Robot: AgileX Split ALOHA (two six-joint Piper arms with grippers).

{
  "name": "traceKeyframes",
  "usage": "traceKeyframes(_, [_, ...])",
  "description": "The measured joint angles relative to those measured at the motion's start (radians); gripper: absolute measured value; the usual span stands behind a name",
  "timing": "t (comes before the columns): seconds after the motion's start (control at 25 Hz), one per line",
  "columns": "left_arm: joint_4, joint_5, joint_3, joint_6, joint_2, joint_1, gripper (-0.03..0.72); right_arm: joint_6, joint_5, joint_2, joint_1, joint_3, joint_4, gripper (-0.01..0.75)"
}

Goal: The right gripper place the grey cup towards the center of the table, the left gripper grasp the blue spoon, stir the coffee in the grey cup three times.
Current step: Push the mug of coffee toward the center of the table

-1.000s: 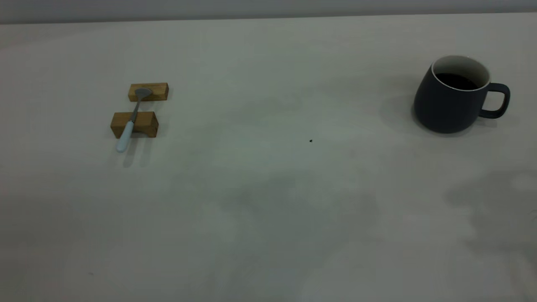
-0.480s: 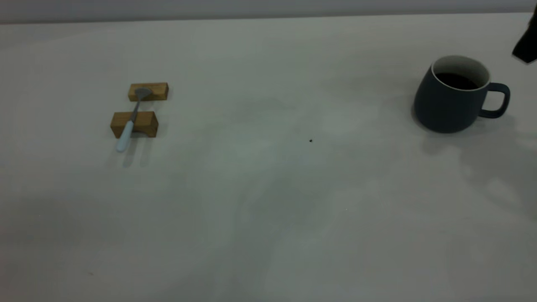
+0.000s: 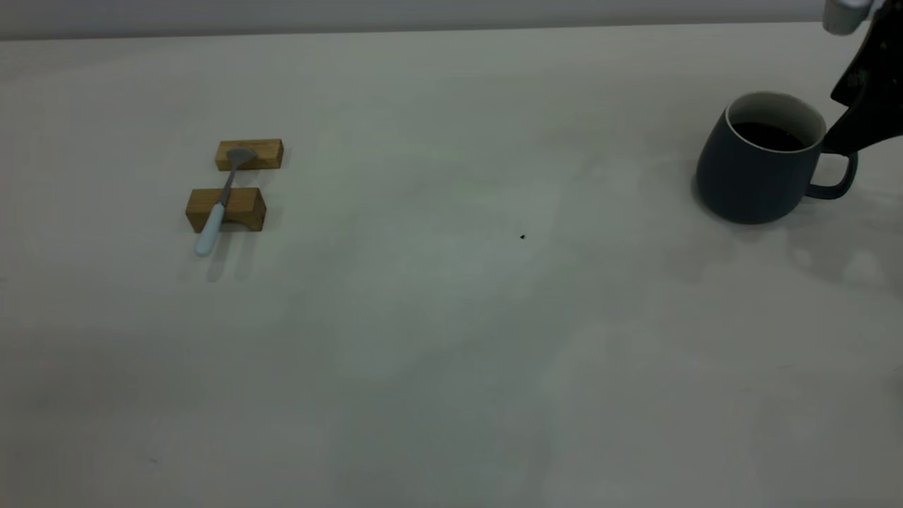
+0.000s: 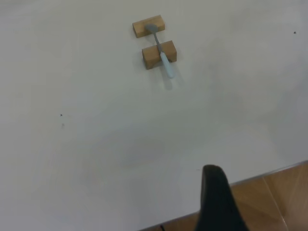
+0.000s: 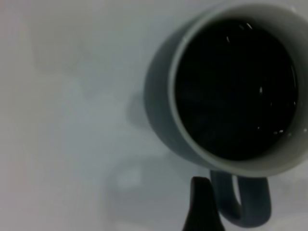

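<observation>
Ceramic-looking grey cup (image 3: 755, 166), heavy with coffee (image 5: 236, 89), best taken by its handle.
Right gripper (image 3: 864, 106) is seen above the handle; its fingers are open, and nothing appears held.

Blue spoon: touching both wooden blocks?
Touching. In the exterior view the blue spoon lies across both wooden blocks, its bowl on the far block, its handle over the near one. The left wrist view shows the same.

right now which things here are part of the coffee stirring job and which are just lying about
Part of the job:
- grey cup, at the table's right side
- coffee inside it
- blue spoon, lying across the blocks
- right pincer, by the cup's handle
- left pincer, back near the table edge
- table

Just lying about:
- two wooden blocks under the spoon
- dark speck
</observation>
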Motion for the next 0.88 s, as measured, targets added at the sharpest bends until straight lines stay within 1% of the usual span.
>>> traceKeyframes(0.2, [0.0,0.0,0.0,0.0,0.0,0.0,0.533,-0.06,-0.015,0.035,-0.023,-0.005,0.05,0.578])
traceKeyframes(0.36, [0.0,0.0,0.0,0.0,0.0,0.0,0.533,-0.15,-0.024,0.071,-0.03,-0.006,0.132,0.578])
traceKeyframes(0.52, [0.0,0.0,0.0,0.0,0.0,0.0,0.533,-0.262,-0.065,0.117,-0.03,-0.006,0.225,0.578])
traceKeyframes(0.64, [0.0,0.0,0.0,0.0,0.0,0.0,0.533,-0.286,-0.102,0.145,-0.03,-0.006,0.253,0.574])
traceKeyframes(0.76, [0.0,0.0,0.0,0.0,0.0,0.0,0.533,-0.292,-0.119,0.162,-0.03,-0.006,0.259,0.526])
traceKeyframes(0.8, [0.0,0.0,0.0,0.0,0.0,0.0,0.533,-0.292,-0.12,0.164,-0.03,-0.006,0.26,0.5])
traceKeyframes(0.88, [0.0,0.0,0.0,0.0,0.0,0.0,0.533,-0.292,-0.12,0.164,-0.029,-0.006,0.261,0.418])
